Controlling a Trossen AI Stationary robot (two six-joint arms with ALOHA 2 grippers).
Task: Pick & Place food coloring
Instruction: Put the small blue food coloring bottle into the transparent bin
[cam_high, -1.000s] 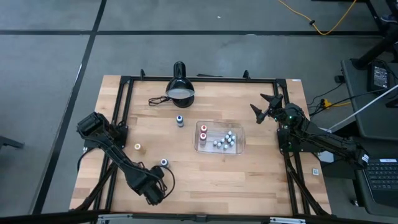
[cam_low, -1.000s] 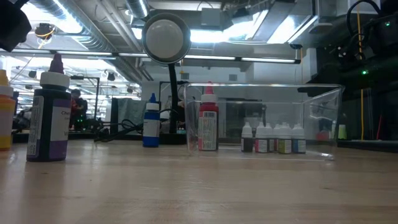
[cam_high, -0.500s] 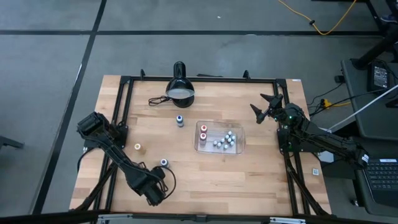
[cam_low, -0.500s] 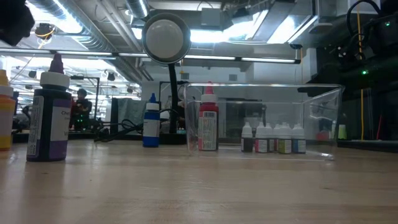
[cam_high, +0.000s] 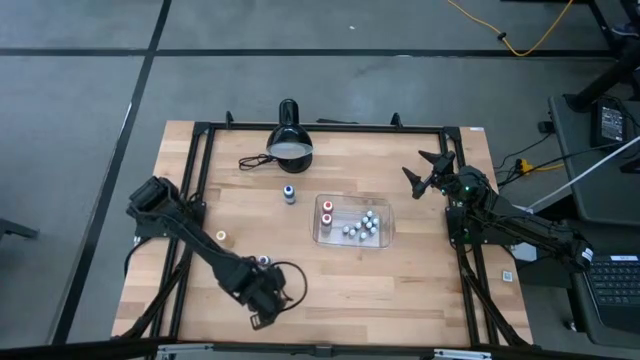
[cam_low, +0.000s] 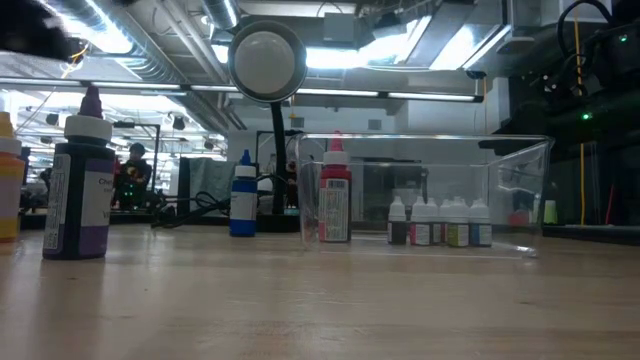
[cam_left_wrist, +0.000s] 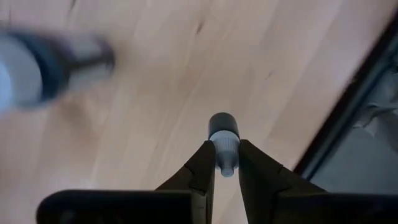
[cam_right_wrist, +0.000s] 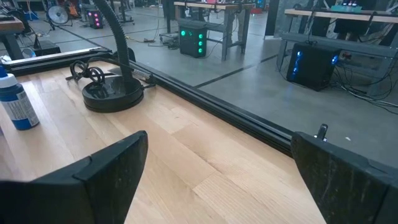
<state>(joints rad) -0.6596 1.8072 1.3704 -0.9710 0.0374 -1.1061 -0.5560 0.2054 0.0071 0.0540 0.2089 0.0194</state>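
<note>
My left gripper hangs over the near part of the table, pointing down, shut on a tiny food coloring bottle with a dark body and a pale ribbed cap. A purple bottle stands just beyond it. An orange-topped one and a blue one stand farther off on the wood. Red-topped bottles and several small pale ones stand in the clear tray. My right gripper waits open at the far right, holding nothing. My left gripper pinches the tiny bottle by its pale cap and nozzle between its two fingers, coming from above and pointing down. The bottle hangs upright below the fingertips, dark body downward. Its base is off the wood.
The black dome lamp and its cord sit at the far edge, left of centre. A black frame rail runs around the tabletop. Bare wood lies between the purple bottle and the tray.
My left gripper has gone toward the table's right edge along the near side and risen a little, rolling somewhat about its own axis. The purple bottle, the other bottles and the tray stand where they were.
</note>
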